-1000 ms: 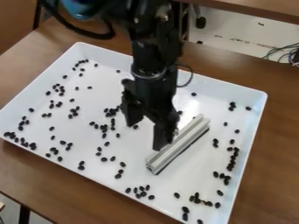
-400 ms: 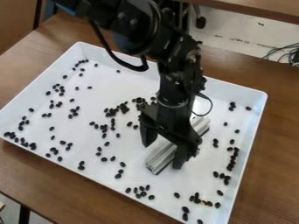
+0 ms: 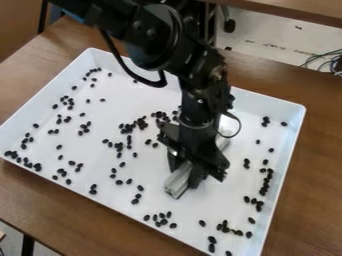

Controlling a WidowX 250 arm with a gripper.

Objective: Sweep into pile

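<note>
End effector (image 3: 186, 174) grasps the bar (image 3: 176, 183) inside the tray (image 3: 291, 137); beans (image 3: 163, 221) lie scattered around; tray rests on the counter (image 3: 320, 150).

White tray (image 3: 220, 205), black pieces (image 3: 135, 201), pale grey bar (image 3: 178, 183)

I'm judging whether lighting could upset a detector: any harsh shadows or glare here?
In the camera view, light looks soft, with no hard shadow evident on the white tray; dark pieces contrast clearly with it; small pale glints dot the black arm; the gripper's black parts partly merge around the grey bar.
</note>
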